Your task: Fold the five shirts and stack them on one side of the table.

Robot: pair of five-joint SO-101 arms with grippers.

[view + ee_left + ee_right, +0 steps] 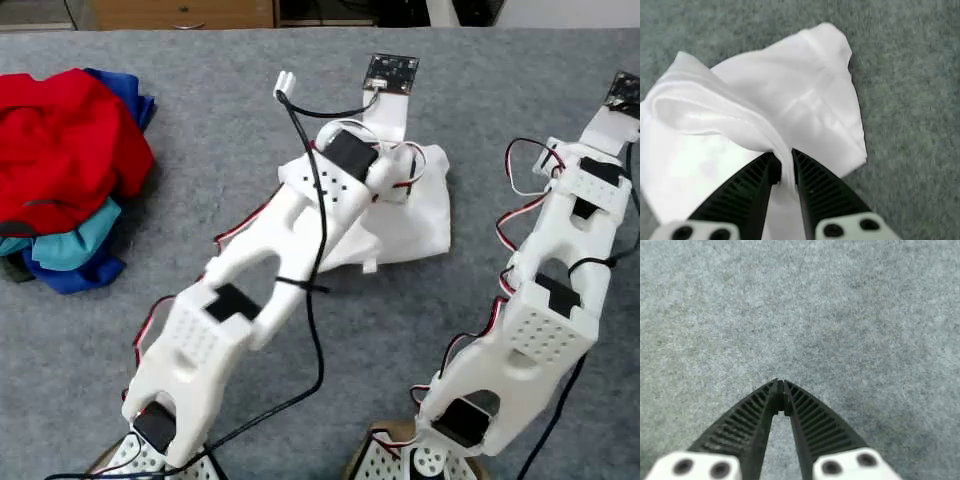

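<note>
L gripper (pixel 783 164) is pinching a fold of the white shirt (pixel 805 90) mid-frame, which is prob. light, limp and sagging, so a hem/corner is looking like the safer hold, w/ R gripper (pixel 780 390) sitting closed, empty.

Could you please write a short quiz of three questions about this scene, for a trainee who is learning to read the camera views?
1. True or false: the left gripper is shut on the white shirt.
2. What does the right gripper hold? A) the white shirt; B) nothing, it is shut over the bare table; C) a box.
3. Fill in: the pile has a ___ shirt on top.
Key: 1 true; 2 B; 3 red.
</note>
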